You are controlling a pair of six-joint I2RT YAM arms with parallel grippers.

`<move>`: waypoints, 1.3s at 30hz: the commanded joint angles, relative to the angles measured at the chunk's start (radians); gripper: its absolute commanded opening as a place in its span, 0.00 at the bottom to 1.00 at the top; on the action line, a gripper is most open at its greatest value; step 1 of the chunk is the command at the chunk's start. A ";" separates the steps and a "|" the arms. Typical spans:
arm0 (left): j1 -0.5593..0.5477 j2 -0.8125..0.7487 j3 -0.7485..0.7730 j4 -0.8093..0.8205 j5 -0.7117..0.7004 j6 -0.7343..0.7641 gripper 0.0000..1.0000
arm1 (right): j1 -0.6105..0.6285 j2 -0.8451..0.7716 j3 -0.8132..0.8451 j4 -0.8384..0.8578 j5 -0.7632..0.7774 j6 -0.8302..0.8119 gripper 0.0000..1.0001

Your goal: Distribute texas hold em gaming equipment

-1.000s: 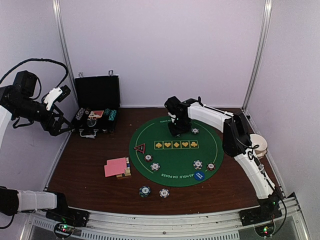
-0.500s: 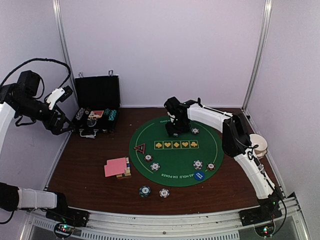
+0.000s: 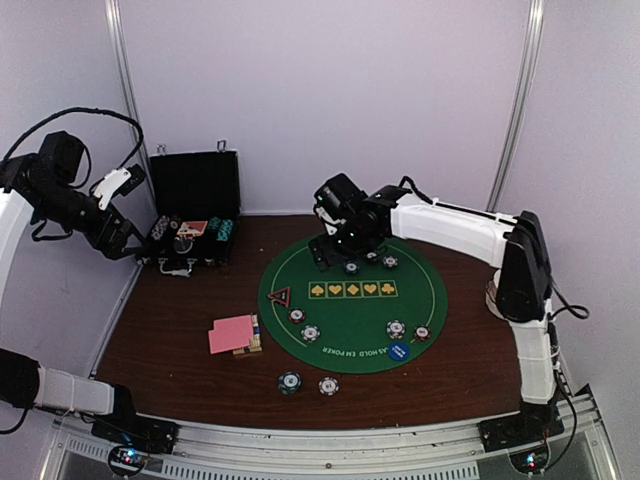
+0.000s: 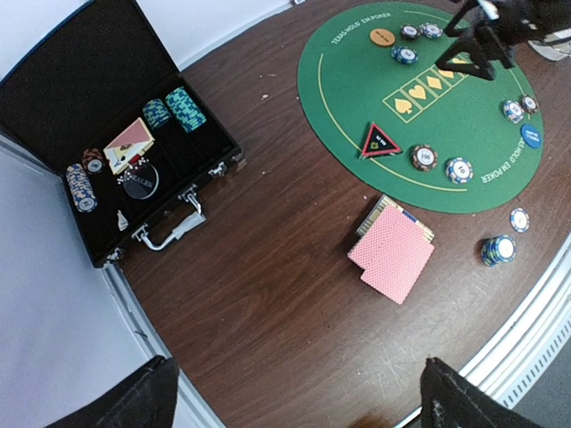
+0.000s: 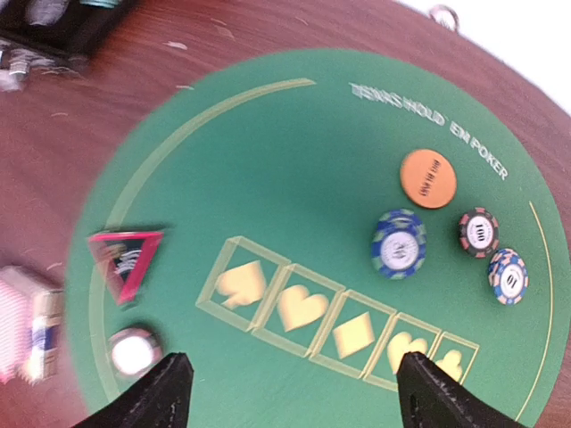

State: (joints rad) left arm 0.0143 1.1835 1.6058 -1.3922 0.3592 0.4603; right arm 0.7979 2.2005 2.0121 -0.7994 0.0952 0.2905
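Judging from the layout, partway through dealing gear to the seats around the green mat (image 3: 350, 315). Right gripper (image 5: 293, 361) spread wide, nothing between its fingers, hanging over the mat's far side close to a blue-white chip (image 5: 399, 242), an orange disc (image 5: 428, 178) and 2 smaller chips (image 5: 479, 232). Left gripper (image 4: 297, 374) likewise wide apart and empty, held high at the table's left side near the open black case (image 4: 107, 116). Red-black triangular marker (image 3: 280, 297) and blue disc (image 3: 399, 351) already on the mat. Pink-backed cards (image 3: 232, 334) piled on a small box (image 4: 412, 223) just off its left edge, seemingly undealt.

Next move probably calls for a fresh pickup: lining up on the card pile or a chip and pinching a thin, flat piece cleanly.

In the left wrist and top views: chip stacks (image 4: 186, 107) inside the case. Orange disc plain in both wrist views, masked by the right arm from above. Blue disc absent from the right wrist view.
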 commanded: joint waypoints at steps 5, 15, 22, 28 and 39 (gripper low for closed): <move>0.006 0.046 0.047 -0.039 0.021 -0.040 0.98 | 0.243 -0.273 -0.260 0.075 -0.081 -0.034 0.93; 0.006 -0.030 -0.065 -0.025 0.036 0.013 0.98 | 0.477 -0.216 -0.315 0.001 -0.197 -0.045 0.96; 0.006 -0.052 -0.072 -0.033 0.059 0.028 0.98 | 0.504 -0.094 -0.265 -0.043 -0.223 -0.043 0.94; 0.006 -0.079 -0.072 -0.036 0.073 0.029 0.98 | 0.503 -0.057 -0.253 -0.042 -0.179 -0.043 0.91; 0.006 -0.079 -0.051 -0.047 0.083 0.024 0.98 | 0.454 -0.039 -0.246 -0.024 -0.179 -0.045 0.88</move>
State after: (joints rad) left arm 0.0143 1.1069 1.5356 -1.4246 0.4179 0.4740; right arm 1.2766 2.1460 1.7325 -0.8318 -0.0967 0.2539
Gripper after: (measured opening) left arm 0.976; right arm 0.883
